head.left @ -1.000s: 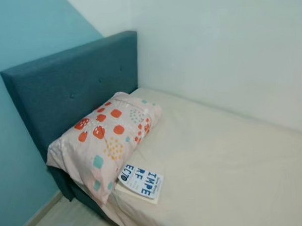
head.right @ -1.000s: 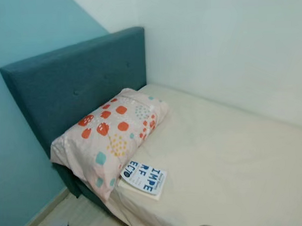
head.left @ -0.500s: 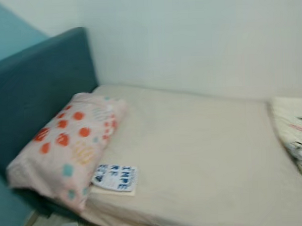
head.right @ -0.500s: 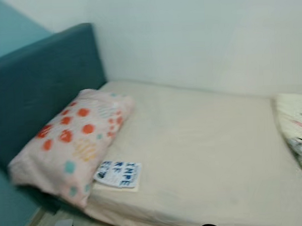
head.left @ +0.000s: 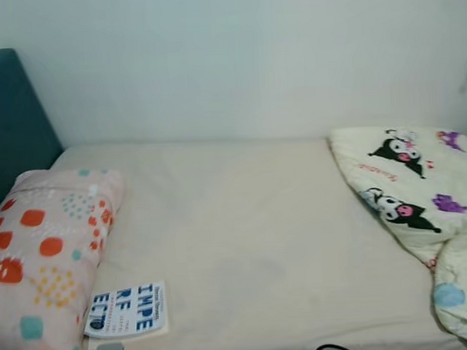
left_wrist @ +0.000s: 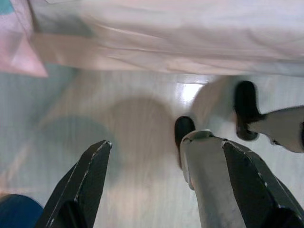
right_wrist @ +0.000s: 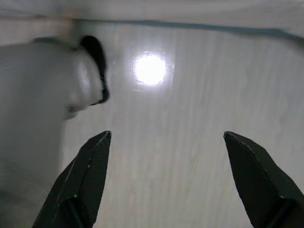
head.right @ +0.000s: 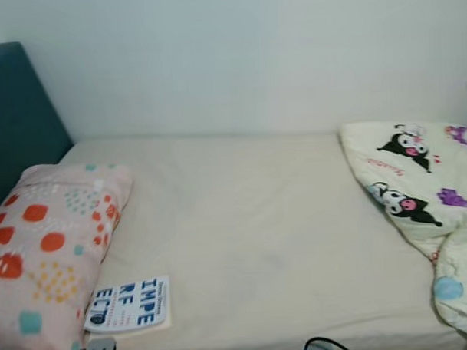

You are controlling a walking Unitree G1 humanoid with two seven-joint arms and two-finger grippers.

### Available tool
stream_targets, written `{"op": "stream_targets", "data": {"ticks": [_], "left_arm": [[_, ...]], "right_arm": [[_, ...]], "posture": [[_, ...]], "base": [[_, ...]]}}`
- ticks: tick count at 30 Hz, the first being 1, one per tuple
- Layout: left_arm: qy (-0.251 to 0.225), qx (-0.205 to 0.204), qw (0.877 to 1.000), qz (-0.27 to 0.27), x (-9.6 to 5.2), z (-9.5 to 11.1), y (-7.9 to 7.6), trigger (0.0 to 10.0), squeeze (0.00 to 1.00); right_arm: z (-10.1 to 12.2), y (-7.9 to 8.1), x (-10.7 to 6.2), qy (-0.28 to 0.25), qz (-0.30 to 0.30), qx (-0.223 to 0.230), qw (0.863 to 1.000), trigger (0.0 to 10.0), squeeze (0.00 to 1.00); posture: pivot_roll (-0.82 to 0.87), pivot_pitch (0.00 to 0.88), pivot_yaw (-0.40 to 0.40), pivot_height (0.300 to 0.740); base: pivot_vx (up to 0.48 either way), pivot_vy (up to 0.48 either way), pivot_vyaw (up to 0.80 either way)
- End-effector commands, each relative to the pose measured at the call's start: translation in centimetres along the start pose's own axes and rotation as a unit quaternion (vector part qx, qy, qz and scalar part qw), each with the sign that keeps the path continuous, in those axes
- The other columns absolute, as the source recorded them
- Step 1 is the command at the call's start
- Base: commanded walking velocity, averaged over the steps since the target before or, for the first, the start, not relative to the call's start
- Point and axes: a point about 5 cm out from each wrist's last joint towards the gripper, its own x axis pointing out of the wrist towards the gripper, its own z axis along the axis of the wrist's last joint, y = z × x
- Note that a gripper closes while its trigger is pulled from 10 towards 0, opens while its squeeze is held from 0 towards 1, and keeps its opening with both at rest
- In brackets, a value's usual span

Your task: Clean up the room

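Pale walls back a bed (head.left: 243, 244) dressed in a cream sheet, seen side-on from the head camera, with a sliver of teal headboard (head.left: 9, 114) at its left end. Resting at that end is a pink pillow (head.left: 44, 251) printed with orange and teal spots, and just beside it, near the front edge of the mattress, lies a white book (head.left: 129, 309) with blue block lettering on its cover. At the bed's right end sits a bunched cream blanket (head.left: 414, 192) bearing black-and-white cartoon figures and purple marks. Both eye views carry this scene; the wrist cameras instead look down at a light wooden floor (right_wrist: 190, 142). From the left wrist, the left gripper (left_wrist: 166, 185) hangs with its two black fingers spread apart and nothing between them, above the floor beside the hanging edge of the sheet and a corner of the pillow, with the robot's silver legs and black feet in frame. From the right wrist, the right gripper (right_wrist: 166, 180) likewise hangs with fingers wide apart and empty, over floorboards that catch a bright spot of reflected light
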Motion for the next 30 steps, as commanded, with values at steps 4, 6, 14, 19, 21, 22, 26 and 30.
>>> {"op": "stream_targets", "data": {"ticks": [4, 6, 14, 19, 21, 22, 26, 30], "left_arm": [[0.012, -0.009, 1.000, 0.010, -0.10, -0.49, 0.37, 10.0, 0.00], [0.017, -0.001, 1.000, 0.016, -0.11, -0.58, 0.49, 10.0, 0.00], [0.023, 0.004, 1.000, 0.014, -0.17, -0.94, 0.48, 10.0, 0.00], [0.023, 0.008, 1.000, 0.013, -0.15, -0.89, 0.46, 10.0, 0.00], [0.022, 0.007, 1.000, 0.014, -0.15, -0.85, 0.44, 10.0, 0.00], [0.025, 0.019, 0.999, 0.013, -0.13, -0.78, 0.45, 10.0, 0.00], [0.032, 0.033, 0.999, 0.011, -0.10, -0.73, 0.41, 10.0, 0.00], [0.032, 0.034, 0.999, 0.011, -0.09, -0.71, 0.39, 10.0, 0.00]], "right_arm": [[-0.34, 0.06, -0.01, 0.004, 0.004, 0.000, 1.000, 10.0, 0.00], [-0.37, 0.08, -0.01, 0.005, 0.004, -0.001, 1.000, 10.0, 0.00], [-0.47, 0.12, -0.01, 0.007, 0.005, 0.001, 1.000, 10.0, 0.00], [-0.22, 0.18, -0.01, 0.000, 0.009, 0.013, 1.000, 10.0, 0.00], [-0.04, 0.25, -0.01, -0.005, 0.012, 0.011, 1.000, 10.0, 0.00], [0.14, 0.29, 0.00, -0.008, 0.013, -0.008, 1.000, 10.0, 0.00], [0.21, 0.33, 0.00, -0.009, 0.016, 0.001, 1.000, 10.0, 0.00], [0.24, 0.31, 0.00, -0.010, 0.016, 0.003, 1.000, 10.0, 0.00]], "posture": [[-0.09, 0.051, 0.008, 0.740], [-0.09, 0.052, 0.008, 0.740], [-0.10, 0.053, 0.011, 0.740], [-0.09, 0.055, 0.010, 0.740], [-0.09, 0.056, 0.010, 0.740], [-0.10, 0.055, 0.011, 0.740], [-0.10, 0.053, 0.010, 0.740], [-0.10, 0.052, 0.010, 0.740]], "base": [[0.000, 0.000, -0.69], [-0.219, 0.000, -0.69], [-0.229, 0.000, -0.69], [0.000, 0.000, -0.69], [0.000, 0.000, 0.00], [0.000, 0.000, 0.00], [0.000, -0.328, 0.00], [0.000, -0.463, 0.00]]}}
